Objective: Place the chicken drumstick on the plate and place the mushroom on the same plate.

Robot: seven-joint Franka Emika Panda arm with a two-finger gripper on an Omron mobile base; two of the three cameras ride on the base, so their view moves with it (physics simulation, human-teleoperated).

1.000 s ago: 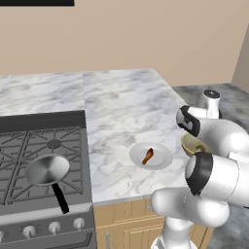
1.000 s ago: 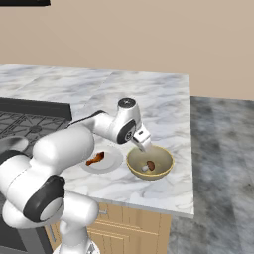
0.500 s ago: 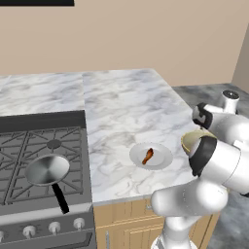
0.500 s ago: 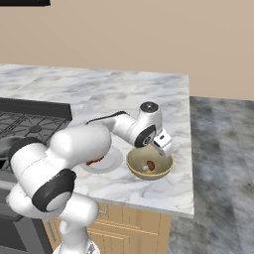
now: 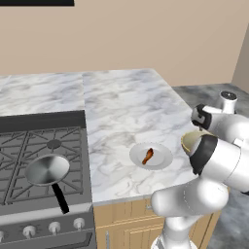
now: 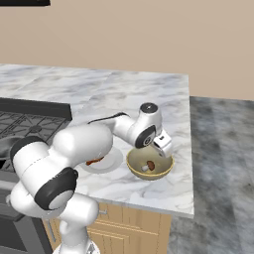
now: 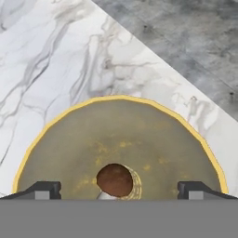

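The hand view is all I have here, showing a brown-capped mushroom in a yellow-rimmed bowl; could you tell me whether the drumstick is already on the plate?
Observer: Yes, the chicken drumstick lies on the plate, near its middle.
Operator: Thank you. Where is that plate relative to the bowl?
Observer: In the right base view the plate sits on the counter just left of the bowl, toward the stove.
Operator: And how does the hand stand over the bowl?
Observer: The hand hangs over the bowl's far rim, above the mushroom, which lies loose in the bowl's bottom.
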